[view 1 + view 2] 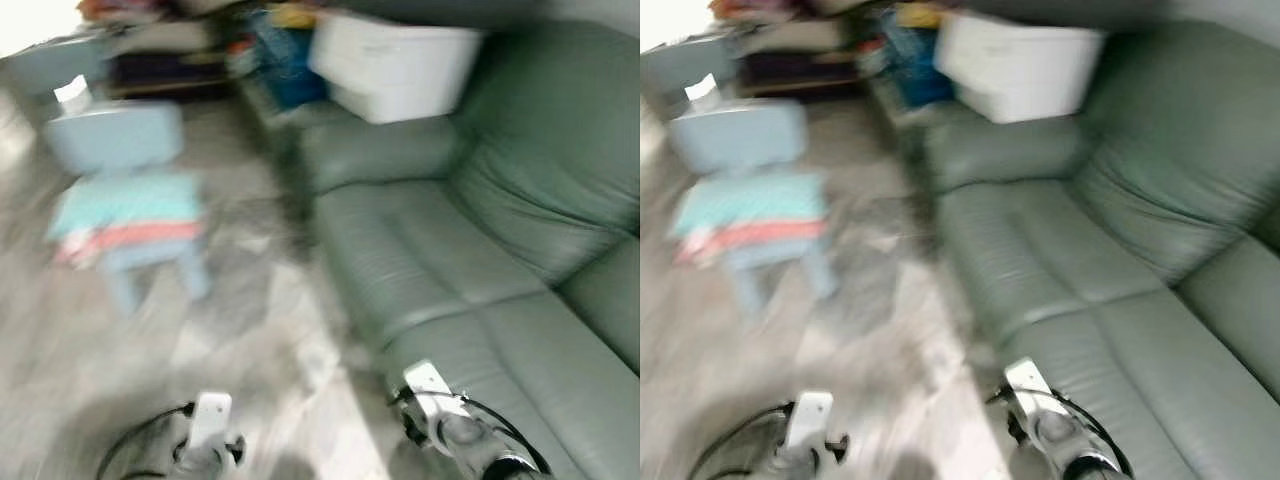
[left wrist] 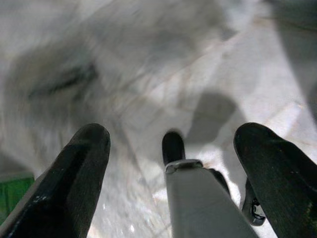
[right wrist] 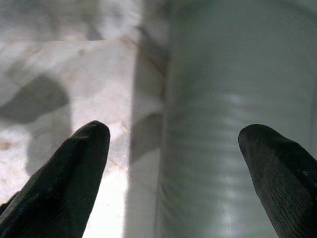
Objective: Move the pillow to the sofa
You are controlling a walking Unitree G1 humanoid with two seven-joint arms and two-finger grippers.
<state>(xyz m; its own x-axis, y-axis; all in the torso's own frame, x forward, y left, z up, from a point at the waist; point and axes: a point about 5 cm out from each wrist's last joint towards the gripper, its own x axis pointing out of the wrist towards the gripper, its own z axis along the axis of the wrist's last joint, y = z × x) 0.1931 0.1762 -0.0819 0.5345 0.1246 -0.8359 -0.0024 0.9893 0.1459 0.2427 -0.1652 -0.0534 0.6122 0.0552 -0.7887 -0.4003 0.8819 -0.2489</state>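
The view is blurred by motion. A grey-green leather sofa [image 1: 470,260] runs along the right side, its seat bare. A bulky white box rests on the sofa's far armrest. My left arm [image 1: 208,425] hangs low over the marbled floor, and my right arm [image 1: 435,400] hangs at the sofa's front edge. In the left wrist view my left gripper [image 2: 173,134] is open over the floor, holding nothing. In the right wrist view my right gripper [image 3: 173,134] is open too, with the sofa front [image 3: 228,124] beyond it.
A small pale blue chair [image 1: 125,150] stands on the floor at the left, with a teal pillow and folded pink cloths [image 1: 125,220] on its seat. Cluttered shelves and a blue bag [image 1: 285,50] line the far wall. Pale marbled floor [image 1: 260,330] lies between chair and sofa.
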